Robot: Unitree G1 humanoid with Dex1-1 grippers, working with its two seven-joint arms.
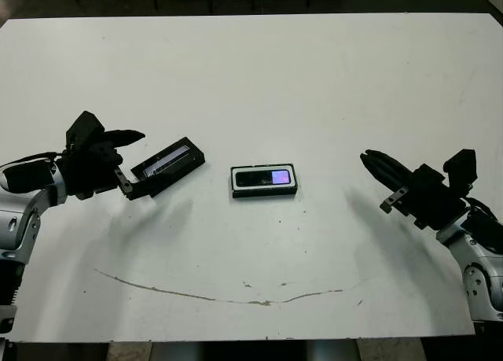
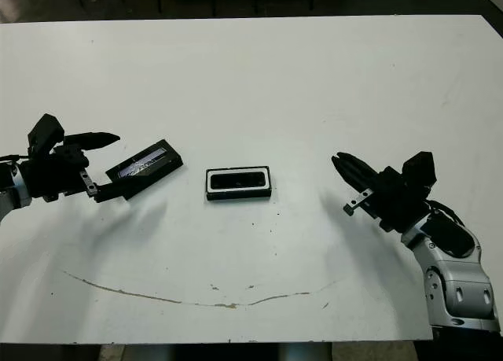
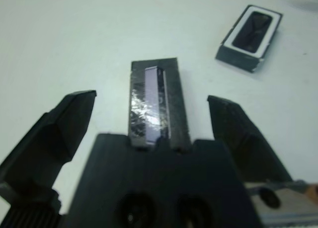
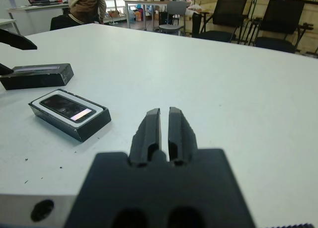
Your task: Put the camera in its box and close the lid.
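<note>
The box (image 1: pixel 264 193) stands at the table's middle with the camera (image 1: pixel 264 177) lying inside it, purple-blue panel toward my right. In the right wrist view the camera (image 4: pixel 67 108) fills the white-lined box (image 4: pixel 92 126). To the box's left, the lid (image 1: pixel 167 165) lies flat at an angle, silvery stripe up. My left gripper (image 1: pixel 134 163) is open around the lid's near end, and its fingers (image 3: pixel 69 114) stand clear of the lid (image 3: pixel 154 101) on both sides. My right gripper (image 1: pixel 369 160) hovers to the right of the box, shut on nothing, fingertips (image 4: pixel 154 114) pointing past it.
A thin brownish line (image 1: pixel 236 298) curves across the table near its front edge. Beyond the far edge of the table (image 4: pixel 238 79) stand chairs (image 4: pixel 278 19), desks and a seated person (image 4: pixel 87 2).
</note>
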